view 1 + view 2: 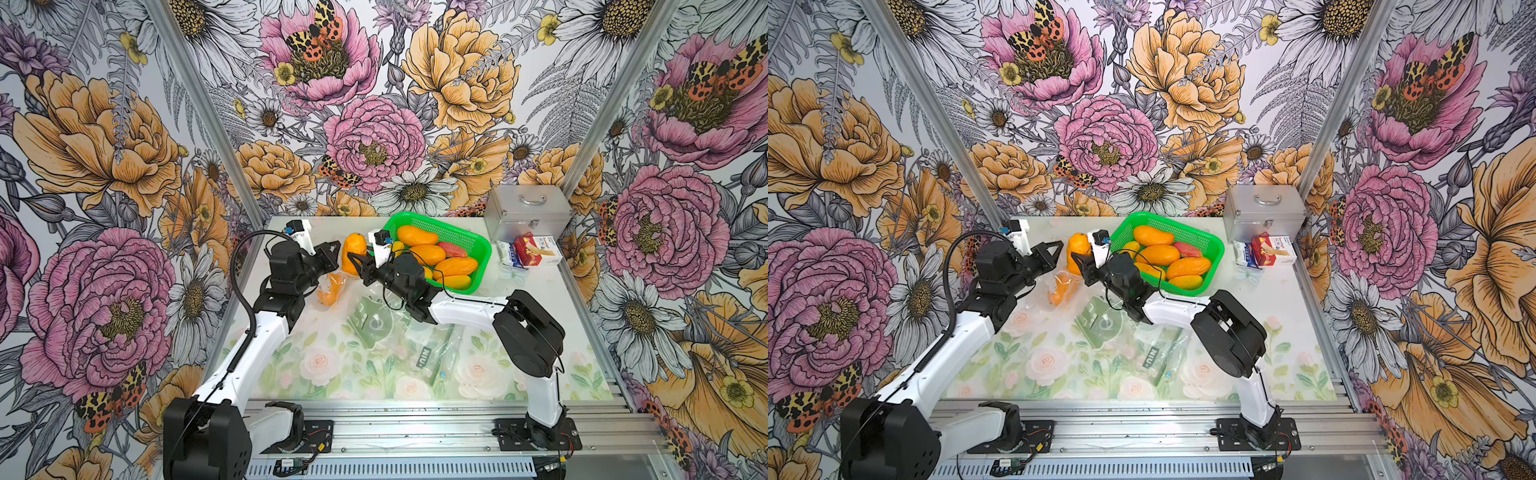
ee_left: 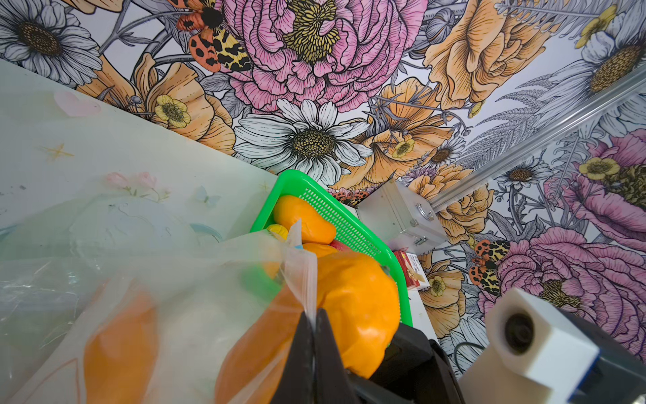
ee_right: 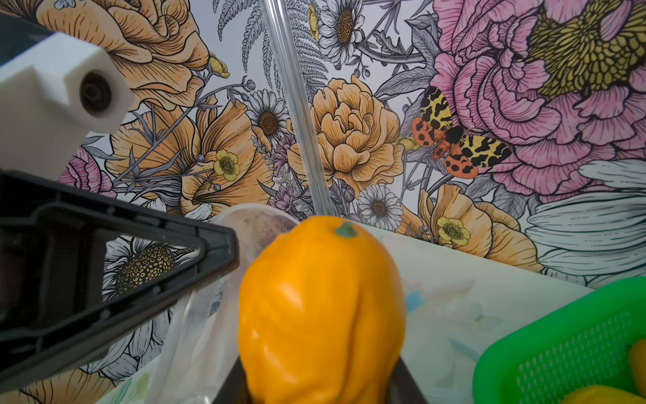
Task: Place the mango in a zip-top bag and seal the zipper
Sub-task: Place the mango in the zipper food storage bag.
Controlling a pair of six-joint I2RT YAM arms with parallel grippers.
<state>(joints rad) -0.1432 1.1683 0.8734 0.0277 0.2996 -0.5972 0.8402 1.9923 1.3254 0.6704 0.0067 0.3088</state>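
Note:
An orange mango stands upright above the table's far middle, held at its lower end. My right gripper is shut on it, with one dark finger on each side of the fruit. My left gripper is shut on the rim strip of a clear zip-top bag. It holds that edge up right beside the mango. The bag's film hangs down to the table. An orange shape shows through it.
A green basket with several more mangoes sits just right of the grippers. To the right of it stand a metal case and small cartons. More clear bags lie flat mid-table under the right forearm.

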